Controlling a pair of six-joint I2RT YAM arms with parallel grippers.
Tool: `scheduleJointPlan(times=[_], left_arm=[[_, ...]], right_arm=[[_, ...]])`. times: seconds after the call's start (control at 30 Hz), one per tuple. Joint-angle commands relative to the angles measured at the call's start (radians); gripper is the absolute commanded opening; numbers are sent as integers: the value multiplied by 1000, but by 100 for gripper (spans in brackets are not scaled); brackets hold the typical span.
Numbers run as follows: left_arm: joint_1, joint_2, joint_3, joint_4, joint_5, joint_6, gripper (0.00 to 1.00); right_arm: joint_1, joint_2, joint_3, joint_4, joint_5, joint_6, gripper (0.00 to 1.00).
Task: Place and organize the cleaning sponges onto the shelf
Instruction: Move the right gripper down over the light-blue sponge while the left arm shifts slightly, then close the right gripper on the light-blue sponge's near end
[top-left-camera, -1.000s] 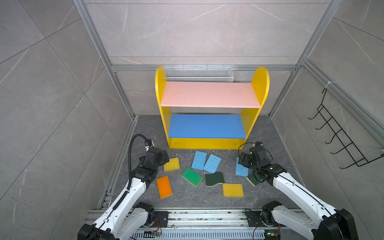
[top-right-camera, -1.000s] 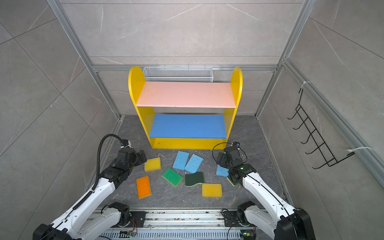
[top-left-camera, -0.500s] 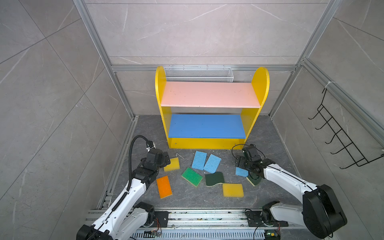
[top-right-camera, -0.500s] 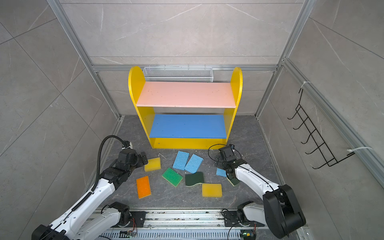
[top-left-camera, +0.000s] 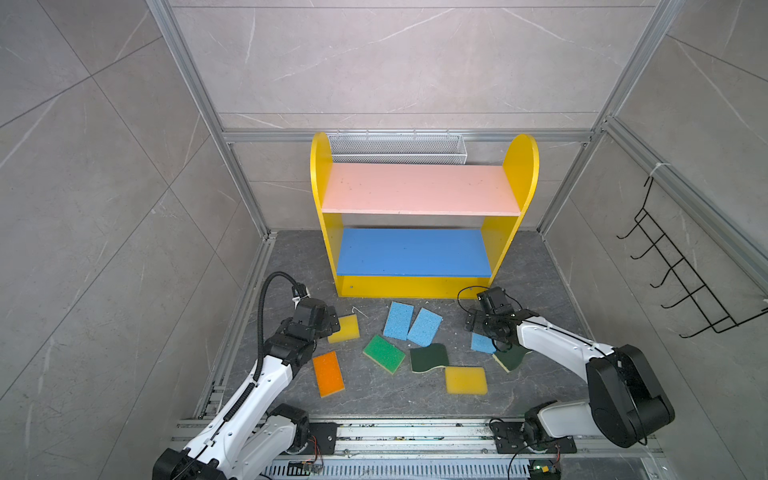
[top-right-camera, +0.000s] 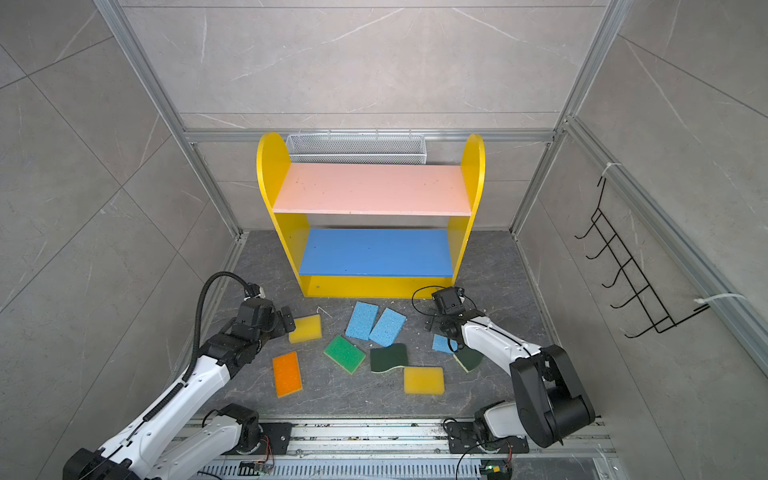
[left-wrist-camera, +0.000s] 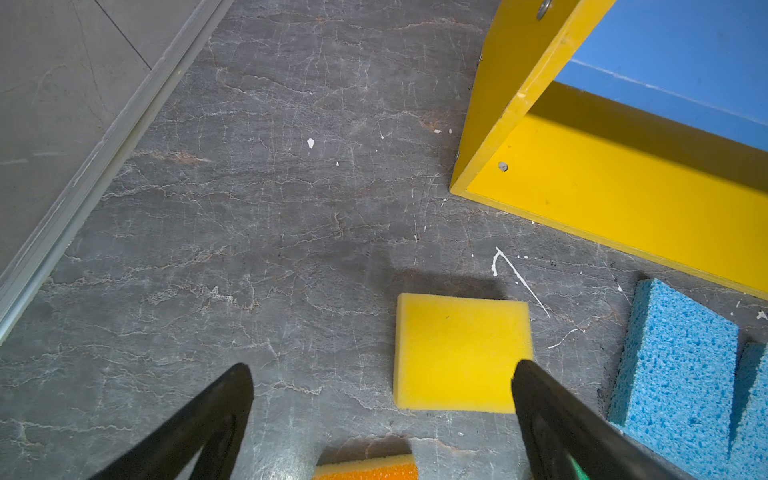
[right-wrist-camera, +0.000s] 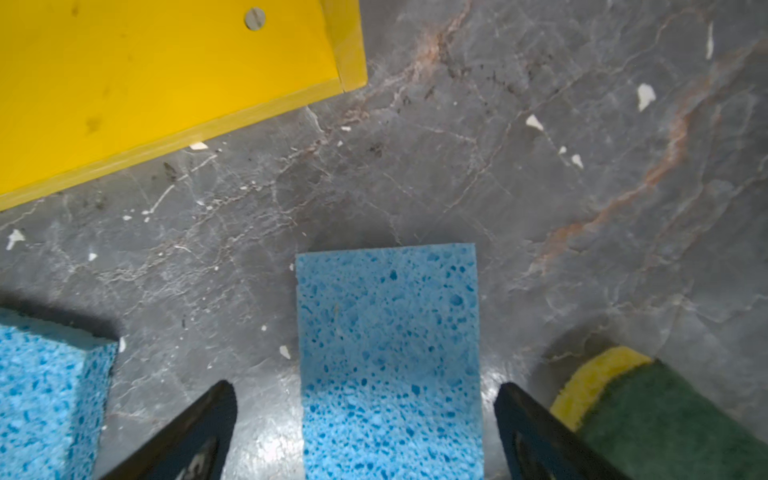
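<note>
Both top views: the small yellow two-tier shelf (top-left-camera: 415, 286) with pink and blue boards is standing at the back of the dark stone floor (top-left-camera: 374, 399). The sponges are lying loose in front of it:
- a yellow foam sponge (top-left-camera: 344, 328)
- a light blue porous sponge (top-left-camera: 398, 321), lying right against a second light blue sponge (top-left-camera: 424, 326)
- a bright green sponge (top-left-camera: 383, 353)
- a dark green wavy scourer (top-left-camera: 429, 358)
- a second yellow sponge (top-left-camera: 466, 380)
- an orange sponge (top-left-camera: 328, 373)

The left gripper (top-left-camera: 332, 322) is hovering just beside the yellow foam sponge. The right gripper (top-left-camera: 484, 332) is sitting over a third light blue sponge (top-left-camera: 481, 343), which is lying near a second dark green scourer (top-left-camera: 512, 358).

Left wrist view: the left gripper's black fingers (left-wrist-camera: 540, 399) are standing wide apart, gripping nothing. One fingertip is overlapping a corner of the yellow foam sponge (left-wrist-camera: 457, 353); contact cannot be told. The orange sponge's edge (left-wrist-camera: 370, 469) and the shelf base (left-wrist-camera: 602, 199) are showing.

Right wrist view: the right gripper's fingers (right-wrist-camera: 199, 419) are straddling the third light blue sponge (right-wrist-camera: 388, 332). The jaws are released, with floor showing on both sides. The second dark green scourer (right-wrist-camera: 665, 415), yellow-backed, is lying just beside one finger.
</note>
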Motion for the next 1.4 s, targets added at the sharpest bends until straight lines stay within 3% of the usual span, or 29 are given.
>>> scheduleJointPlan(times=[0.0,0.3,0.6,1.37], left_arm=[[-5,0,35,-15,-11,-18,100],[-4,42,44,-23,-15,-36,100],[-4,56,55,-43,-32,-52,100],[-4,-23,37,-102,-84,-131,100]], right_arm=[[-6,11,17,-34,18,22,99],[-21,73,25,-70,29,55,99],[-26,105,27,-39,-44,23,99],[13,185,73,-77,-172,0,87]])
